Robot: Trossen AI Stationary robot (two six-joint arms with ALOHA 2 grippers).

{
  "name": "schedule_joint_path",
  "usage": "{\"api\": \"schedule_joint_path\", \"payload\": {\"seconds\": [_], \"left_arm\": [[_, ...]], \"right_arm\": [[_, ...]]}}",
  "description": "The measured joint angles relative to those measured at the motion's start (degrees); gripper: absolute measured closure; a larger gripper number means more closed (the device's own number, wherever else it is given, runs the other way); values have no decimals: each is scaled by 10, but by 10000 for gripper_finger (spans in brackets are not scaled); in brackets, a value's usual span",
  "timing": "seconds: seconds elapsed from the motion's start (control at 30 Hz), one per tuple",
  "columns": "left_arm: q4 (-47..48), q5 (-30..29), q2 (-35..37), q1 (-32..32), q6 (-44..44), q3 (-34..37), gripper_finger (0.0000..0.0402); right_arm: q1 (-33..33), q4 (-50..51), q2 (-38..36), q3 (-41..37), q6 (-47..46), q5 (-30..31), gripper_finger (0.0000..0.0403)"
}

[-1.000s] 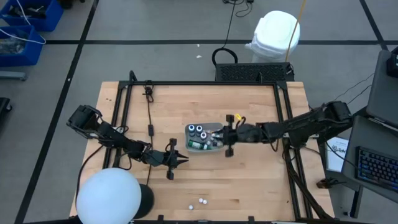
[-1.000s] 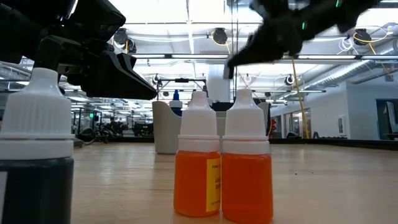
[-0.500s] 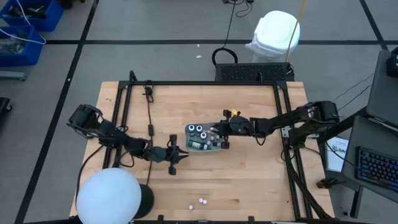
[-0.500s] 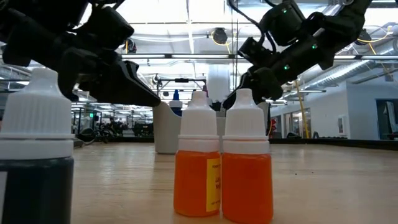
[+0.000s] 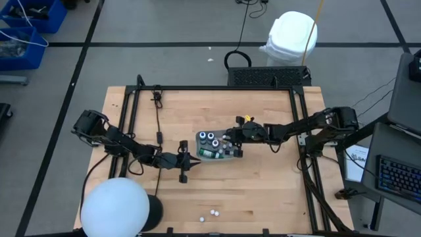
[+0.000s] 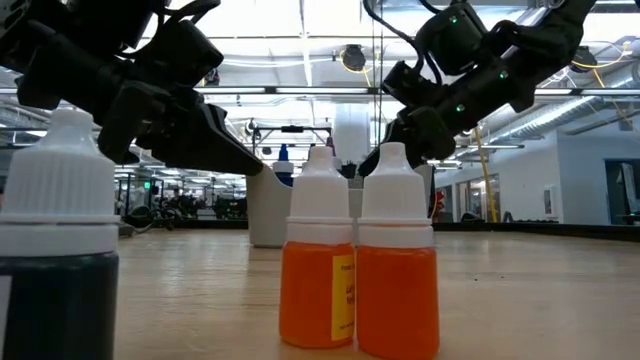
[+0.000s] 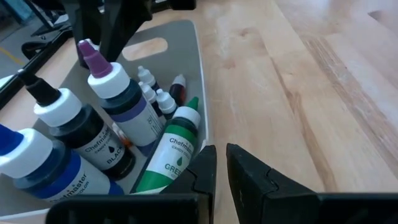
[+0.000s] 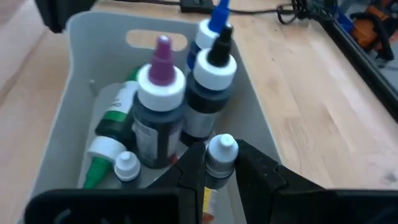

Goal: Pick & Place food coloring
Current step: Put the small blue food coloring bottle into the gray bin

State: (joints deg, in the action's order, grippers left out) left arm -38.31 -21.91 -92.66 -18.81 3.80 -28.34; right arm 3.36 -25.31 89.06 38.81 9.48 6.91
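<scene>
A translucent grey tray (image 5: pixel 199 139) at the table's middle holds food coloring: purple-tipped (image 8: pixel 158 106), black-tipped (image 8: pixel 211 87) and blue-tipped (image 8: pixel 208 31) bottles stand upright, a green one (image 7: pixel 171 155) lies on its side, and tiny white-capped ones (image 7: pixel 155 93) stand among them. My right gripper (image 5: pixel 227 140) hangs over the tray's right part, shut on a tiny white-capped bottle (image 8: pixel 221 152). My left gripper (image 5: pixel 193 162) is slightly open just outside the tray's near left corner (image 7: pixel 204 134), empty; whether it touches the wall I cannot tell. More small bottles (image 5: pixel 214 212) stand near the table's front edge. My right gripper pinches the tiny bottle between its two fingers just below the white cap (image 8: pixel 222 148). The fingers come slanting down from the table's right, and the cap sticks out past the fingertips (image 8: pixel 193 163). The fingers hide the bottle's body, and its orange label (image 8: pixel 205 199) shows between them.
Two orange bottles (image 6: pixel 320 260) and a dark one (image 6: pixel 55 250) stand close to the low camera. A white dome (image 5: pixel 115 209) sits at the near left corner. A black frame (image 5: pixel 210 87) runs along the table's far edge and both sides. Bare wood lies right of the tray.
My right gripper has come down and gone toward the table's left, from beside the tray's right end to over it, and has then nearly stopped. My left gripper has shifted a little toward the far edge, closer to the tray's corner.
</scene>
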Motion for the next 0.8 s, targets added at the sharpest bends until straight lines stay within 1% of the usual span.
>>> {"api": "schedule_joint_path", "payload": {"seconds": [0.17,0.37,0.5,0.8], "left_arm": [[-5,0,0,0,2,0,355],[-9,0,0,0,2,0,355],[-9,0,0,0,2,0,355],[-9,0,0,0,2,0,355]], "right_arm": [[5,9,0,0,-22,-9,344],[4,9,0,0,-21,-13,344],[4,17,0,0,-12,-42,344],[13,11,0,0,-13,-41,342]]}}
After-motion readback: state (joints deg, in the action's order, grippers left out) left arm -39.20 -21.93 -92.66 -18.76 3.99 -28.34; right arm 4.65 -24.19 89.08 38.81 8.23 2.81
